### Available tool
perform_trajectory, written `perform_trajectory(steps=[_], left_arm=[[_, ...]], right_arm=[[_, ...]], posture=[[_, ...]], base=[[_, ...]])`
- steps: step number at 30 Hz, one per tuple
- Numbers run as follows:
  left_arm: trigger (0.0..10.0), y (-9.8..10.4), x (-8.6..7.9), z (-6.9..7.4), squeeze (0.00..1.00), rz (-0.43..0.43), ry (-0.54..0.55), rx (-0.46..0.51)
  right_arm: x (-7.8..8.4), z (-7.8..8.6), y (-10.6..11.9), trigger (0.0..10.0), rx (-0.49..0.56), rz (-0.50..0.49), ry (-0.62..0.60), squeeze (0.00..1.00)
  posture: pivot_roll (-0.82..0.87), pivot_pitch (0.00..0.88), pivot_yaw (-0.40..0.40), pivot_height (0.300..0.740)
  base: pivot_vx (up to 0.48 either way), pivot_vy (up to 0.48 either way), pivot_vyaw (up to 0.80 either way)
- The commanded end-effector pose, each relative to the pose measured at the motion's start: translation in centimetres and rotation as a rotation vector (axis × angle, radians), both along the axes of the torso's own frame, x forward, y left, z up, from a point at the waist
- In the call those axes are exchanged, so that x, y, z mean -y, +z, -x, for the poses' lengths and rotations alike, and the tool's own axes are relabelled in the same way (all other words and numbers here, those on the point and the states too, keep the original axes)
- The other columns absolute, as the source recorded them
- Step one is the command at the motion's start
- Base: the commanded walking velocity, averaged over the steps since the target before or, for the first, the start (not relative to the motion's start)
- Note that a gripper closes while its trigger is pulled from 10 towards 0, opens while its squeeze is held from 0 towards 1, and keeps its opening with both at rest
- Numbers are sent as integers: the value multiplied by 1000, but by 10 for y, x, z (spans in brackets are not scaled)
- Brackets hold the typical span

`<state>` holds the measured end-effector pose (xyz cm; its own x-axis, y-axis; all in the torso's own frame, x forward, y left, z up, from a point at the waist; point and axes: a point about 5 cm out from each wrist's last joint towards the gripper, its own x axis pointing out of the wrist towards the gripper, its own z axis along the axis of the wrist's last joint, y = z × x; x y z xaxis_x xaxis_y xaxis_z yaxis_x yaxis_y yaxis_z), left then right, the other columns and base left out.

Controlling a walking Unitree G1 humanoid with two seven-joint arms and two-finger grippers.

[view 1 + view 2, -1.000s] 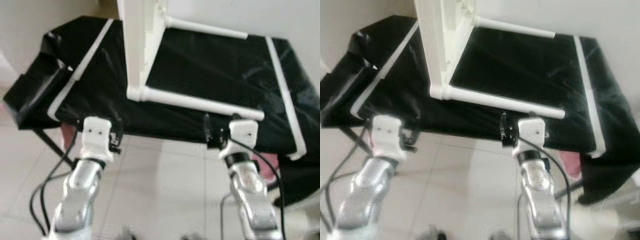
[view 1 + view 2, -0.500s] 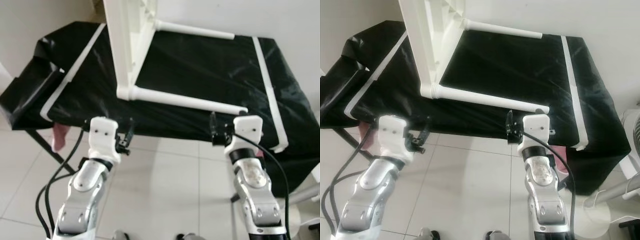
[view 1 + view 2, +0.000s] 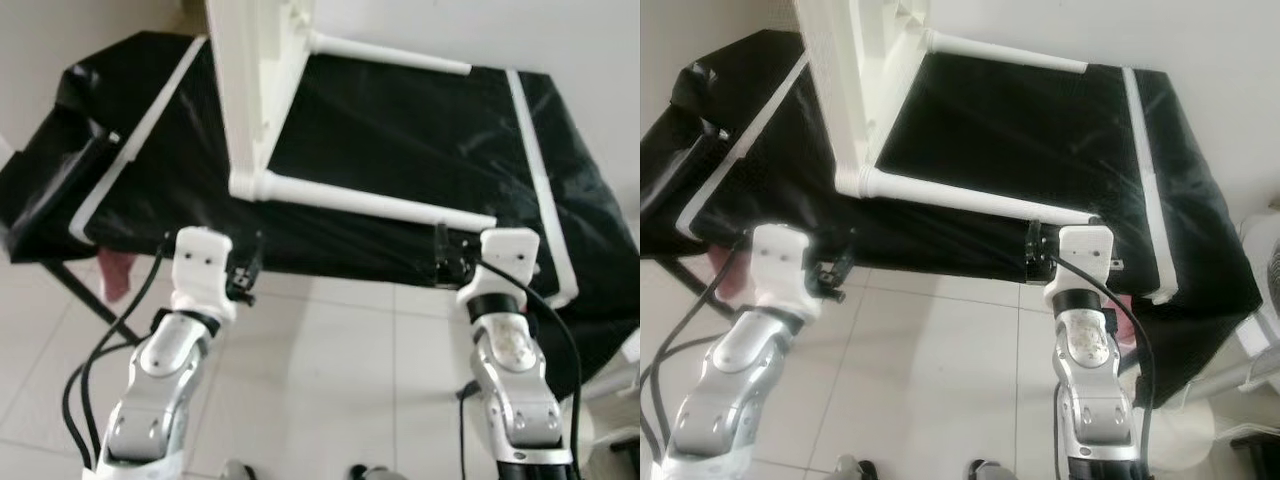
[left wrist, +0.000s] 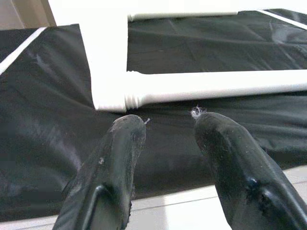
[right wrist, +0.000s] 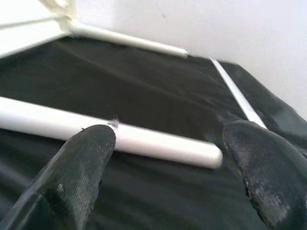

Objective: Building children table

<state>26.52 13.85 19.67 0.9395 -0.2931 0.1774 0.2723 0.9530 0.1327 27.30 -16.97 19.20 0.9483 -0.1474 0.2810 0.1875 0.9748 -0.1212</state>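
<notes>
A white plastic children's table [image 3: 258,90] is lying on its side at the upper middle of the frame, on a surface [image 3: 420,130] draped in black cloth with white strips. Its flat top is standing on edge, and two round white legs [image 3: 380,205] are sticking out towards the right, the nearer one running along the front of the cloth. The left gripper [image 4: 165,139] is hovering just in front of the corner where that leg joins the top, jaws released and holding nothing. The right gripper [image 5: 168,158] is sitting by the leg's free end, jaws spread wide.
</notes>
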Motion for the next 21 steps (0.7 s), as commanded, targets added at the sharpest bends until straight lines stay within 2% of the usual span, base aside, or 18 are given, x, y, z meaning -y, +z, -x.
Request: perform_trajectory(steps=[1, 4, 14, 21], left_arm=[[10000, -4, 6, 2, 0, -17, -75, -24], [10000, -9, 6, 1, 0, -31, -99, -51], [10000, -11, 5, 1, 0, -29, -108, -64], [10000, -10, 4, 1, 0, -28, -105, -58]], right_arm=[[7, 1, -8, 10000, -40, -21, -38, 0], [6, 0, -8, 10000, -32, -22, -21, 0], [2, 3, -8, 10000, -22, -21, -5, 0], [2, 2, -6, 10000, -12, -5, 18, 0]], posture=[[-12, 169, -35, 740], [-15, 165, -35, 740], [-20, 168, -29, 740], [-14, 174, -27, 740]], base=[[0, 0, -800], [0, 0, -800], [0, 0, 0], [253, 0, 0]])
